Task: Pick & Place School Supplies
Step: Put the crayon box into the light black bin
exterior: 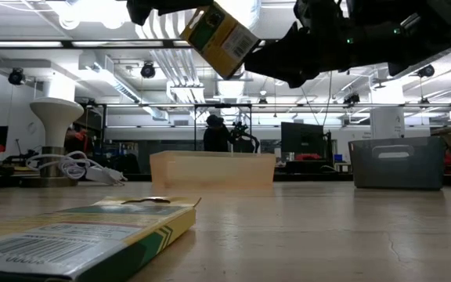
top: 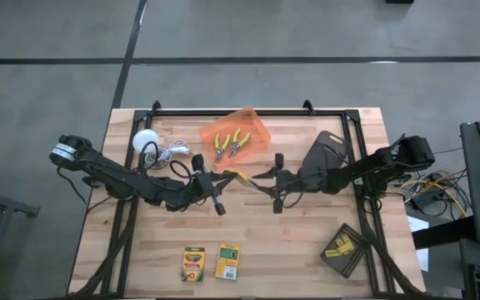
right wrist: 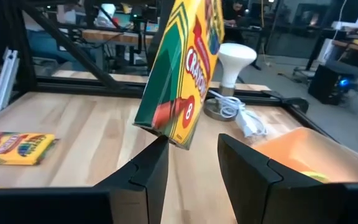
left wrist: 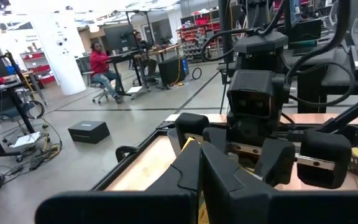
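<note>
My left gripper [top: 222, 177] is shut on a yellow-and-green crayon box [top: 235, 175] above the table's middle. In the low view the box [exterior: 220, 31] hangs tilted, high off the table. My right gripper [top: 258, 177] faces it from the table's right, open. In the right wrist view its two fingers [right wrist: 194, 155] stand just under the box's lower corner [right wrist: 166, 134]; I cannot tell whether they touch it. Two more crayon boxes [top: 194, 264] [top: 227, 260] lie flat near the near edge. Two yellow-handled pliers [top: 230, 144] lie in the orange bin [top: 248, 125]. Yellow blocks [top: 340, 247] sit in a black tray. My left gripper pinches the crayon box between its two fingers at the box's upper end [exterior: 198, 19], coming roughly level from the table's left. A yellow edge [left wrist: 189, 148] shows between the shut fingers. The box is lifted clear and tilted, its free end [right wrist: 173, 124] pointing down toward my right gripper.
A white light bulb with a coiled cable [top: 148, 140] stands at the far left. A dark grey plastic bin stands under the right arm. The black tray [top: 352, 258] sits near the right near corner. Bare wood [top: 290, 250] lies between the flat boxes and the tray.
</note>
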Action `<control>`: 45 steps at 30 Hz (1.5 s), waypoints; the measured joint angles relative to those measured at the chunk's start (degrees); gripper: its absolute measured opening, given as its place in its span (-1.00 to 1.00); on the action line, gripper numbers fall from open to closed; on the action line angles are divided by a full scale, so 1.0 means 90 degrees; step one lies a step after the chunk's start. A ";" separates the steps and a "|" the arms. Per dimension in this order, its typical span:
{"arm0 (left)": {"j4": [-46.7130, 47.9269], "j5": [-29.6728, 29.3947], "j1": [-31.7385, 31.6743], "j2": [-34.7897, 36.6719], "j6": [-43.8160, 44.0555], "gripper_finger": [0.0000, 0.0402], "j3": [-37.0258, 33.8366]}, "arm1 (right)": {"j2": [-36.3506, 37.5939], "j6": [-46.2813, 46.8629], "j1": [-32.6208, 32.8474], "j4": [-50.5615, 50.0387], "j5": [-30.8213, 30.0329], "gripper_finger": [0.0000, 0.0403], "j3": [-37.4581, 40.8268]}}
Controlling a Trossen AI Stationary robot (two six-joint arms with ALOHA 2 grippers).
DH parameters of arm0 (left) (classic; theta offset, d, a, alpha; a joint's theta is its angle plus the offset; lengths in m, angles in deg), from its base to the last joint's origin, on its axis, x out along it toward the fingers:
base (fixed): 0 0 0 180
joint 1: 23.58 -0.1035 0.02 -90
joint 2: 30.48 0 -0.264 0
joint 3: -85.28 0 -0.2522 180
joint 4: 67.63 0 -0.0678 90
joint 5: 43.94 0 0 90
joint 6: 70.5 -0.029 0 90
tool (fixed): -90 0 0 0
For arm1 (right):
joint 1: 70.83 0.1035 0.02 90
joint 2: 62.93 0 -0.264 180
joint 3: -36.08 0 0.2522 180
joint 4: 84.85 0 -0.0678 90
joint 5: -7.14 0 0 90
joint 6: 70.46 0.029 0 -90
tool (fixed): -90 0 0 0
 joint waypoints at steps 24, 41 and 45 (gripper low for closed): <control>0.0155 -0.0509 -0.0003 -0.0024 -0.0239 -0.97 -0.0015 | 0.0216 0.0557 0.0060 0.0166 0.1057 -0.37 -0.0061; 0.0095 -0.0618 -0.0002 -0.0012 -0.0294 -0.97 -0.0015 | 0.0263 0.1177 0.0066 -0.0141 0.0479 -0.31 -0.0049; 0.0095 -0.0617 -0.0002 -0.0007 -0.0292 -0.97 -0.0015 | 0.0263 0.1062 0.0068 -0.0142 0.0353 -0.22 -0.0049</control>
